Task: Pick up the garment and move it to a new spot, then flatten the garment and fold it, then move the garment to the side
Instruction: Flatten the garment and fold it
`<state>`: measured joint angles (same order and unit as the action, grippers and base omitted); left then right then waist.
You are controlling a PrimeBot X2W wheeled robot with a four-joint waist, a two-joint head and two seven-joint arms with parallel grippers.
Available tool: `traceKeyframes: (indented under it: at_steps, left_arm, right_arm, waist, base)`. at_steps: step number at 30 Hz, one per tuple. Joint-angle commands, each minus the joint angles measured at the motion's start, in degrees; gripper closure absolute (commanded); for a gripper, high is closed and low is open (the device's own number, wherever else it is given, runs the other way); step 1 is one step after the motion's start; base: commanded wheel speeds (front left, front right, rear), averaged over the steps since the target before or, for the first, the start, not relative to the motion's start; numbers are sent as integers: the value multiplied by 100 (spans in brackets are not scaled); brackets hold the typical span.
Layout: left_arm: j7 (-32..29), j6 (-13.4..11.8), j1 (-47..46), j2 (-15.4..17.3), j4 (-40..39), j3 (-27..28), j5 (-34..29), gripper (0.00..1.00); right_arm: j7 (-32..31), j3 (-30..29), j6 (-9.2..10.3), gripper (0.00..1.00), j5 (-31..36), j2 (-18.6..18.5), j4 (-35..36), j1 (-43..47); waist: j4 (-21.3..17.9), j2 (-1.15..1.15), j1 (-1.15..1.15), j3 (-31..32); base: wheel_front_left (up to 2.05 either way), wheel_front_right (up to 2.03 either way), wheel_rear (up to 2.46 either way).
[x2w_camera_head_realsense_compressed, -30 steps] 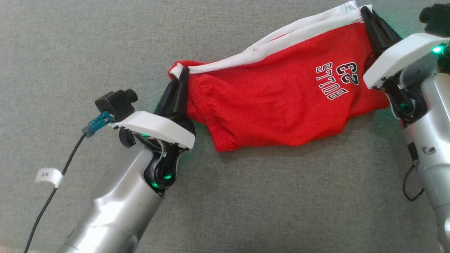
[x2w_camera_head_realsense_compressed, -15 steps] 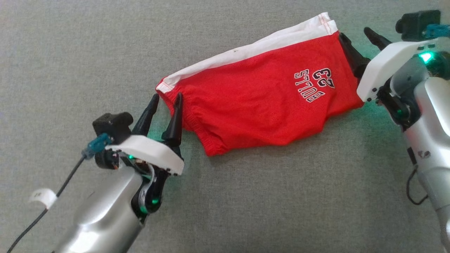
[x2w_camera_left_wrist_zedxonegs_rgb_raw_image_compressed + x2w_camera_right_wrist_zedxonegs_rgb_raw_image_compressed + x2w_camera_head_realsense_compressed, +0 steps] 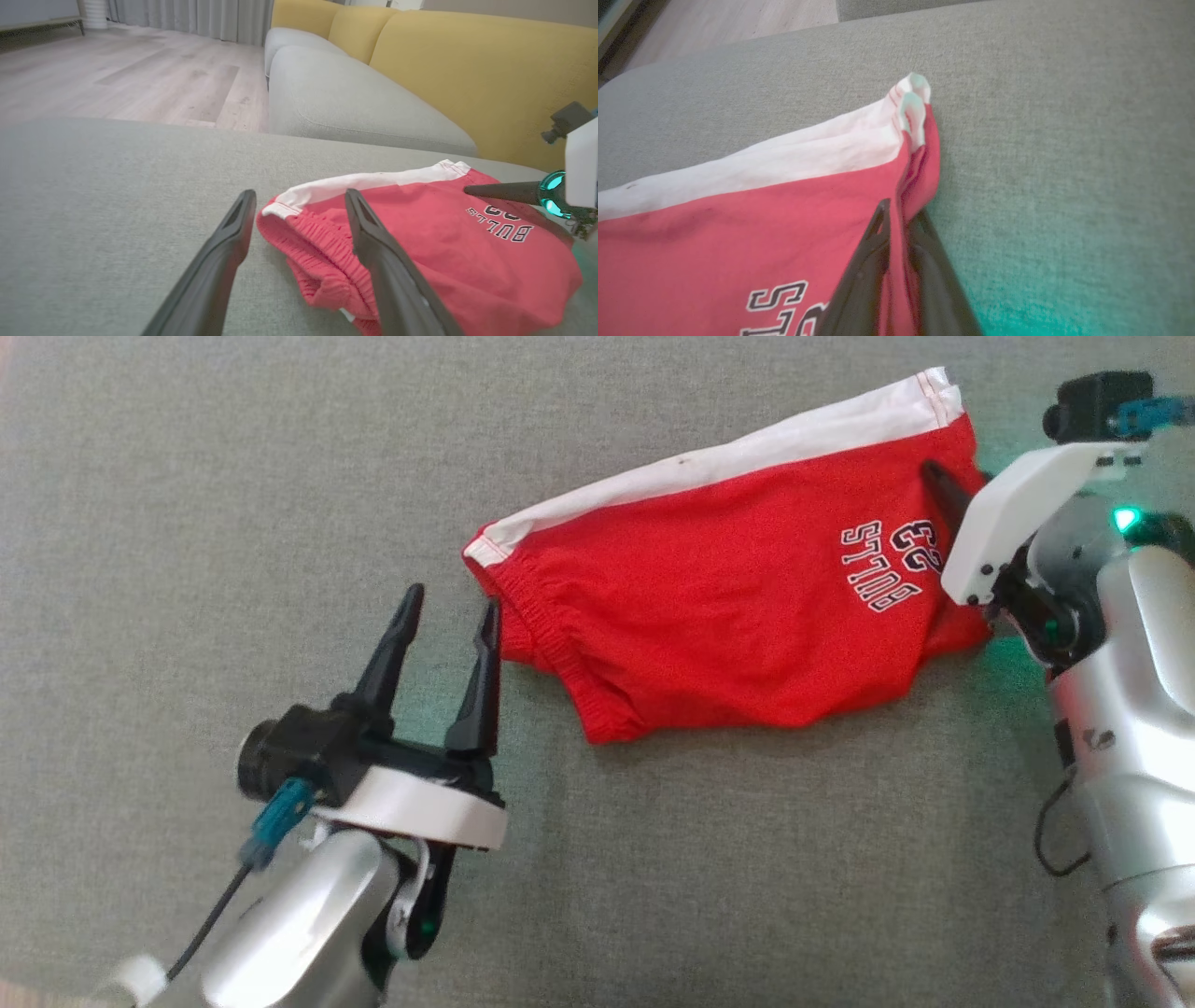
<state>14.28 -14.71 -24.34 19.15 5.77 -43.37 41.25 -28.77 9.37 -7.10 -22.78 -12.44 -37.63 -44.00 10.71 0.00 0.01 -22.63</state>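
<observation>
The garment point(image 3: 728, 607) is a pair of red shorts with a white side stripe and a "BULLS 23" print, lying flat on the grey cushion point(image 3: 280, 476). My left gripper point(image 3: 453, 599) stands open just left of the elastic waistband point(image 3: 327, 242), its right finger beside the cloth and nothing between the jaws. My right gripper point(image 3: 938, 485) is at the leg hem on the right. In the right wrist view its fingers point(image 3: 878, 242) stand close together with a fold of the red hem point(image 3: 920, 163) between them. One right finger point(image 3: 495, 191) lies over the garment point(image 3: 444, 242).
In the left wrist view, the grey cushion point(image 3: 93, 186) ends at a far edge. Beyond it are a grey sofa seat point(image 3: 355, 107), a yellow backrest point(image 3: 467, 70) and wooden floor point(image 3: 140, 70). A black cable point(image 3: 205, 924) hangs by my left forearm.
My left gripper let go of the waistband corner, opened and drew back toward me. My right gripper opened, then narrowed onto the hem. The garment dropped flat; the camera shifted.
</observation>
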Motion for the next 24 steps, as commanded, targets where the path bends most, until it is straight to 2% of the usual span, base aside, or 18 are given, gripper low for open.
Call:
traceKeyframes:
  at_steps: [1, 4, 10, 13, 20, 22, 24]
  left_arm:
    - [65, -30, 73, 123, -264, 398, -175, 0]
    - [69, 93, 454, 54, -492, 744, -568, 0]
    - [71, 419, 1200, -191, -601, 1267, -1191, 0]
    - [71, 593, 1486, -432, -601, 1527, -1322, 0]
    - [71, 1052, 1907, -920, -354, 1809, -1600, 0]
    - [72, 1176, 1953, -1057, -271, 1856, -1665, 0]
    - [72, 1298, 1971, -1179, -175, 1868, -1743, 0]
  right_arm:
    - [-78, -106, -39, 100, 51, 200, 77, 214]
    - [-107, -650, -39, 100, 82, 196, 223, 328]
    - [-445, -1754, -39, 100, 257, -169, 755, 515]
    - [-766, -2101, -39, 100, 332, -27, 1243, 557]
    - [-1782, -1916, -39, 100, 360, 825, 2439, 929]
    - [-2008, -1770, -39, 100, 183, 933, 2580, 1029]
    - [-2029, -1481, -39, 100, -285, 950, 2508, 1080]
  waist:
    - [-37, 0, -1, 83]
    - [-113, 0, -1, 245]
    - [-104, 0, -1, 512]
    - [-73, 0, -1, 628]
    - [52, 0, -1, 900]
    - [118, 0, -1, 942]
    - [210, 0, -1, 970]
  base:
    - [0, 0, 0]
    - [0, 0, 0]
    - [0, 0, 0]
    - [0, 0, 0]
    - [0, 0, 0]
    - [0, 0, 0]
    - [0, 0, 0]
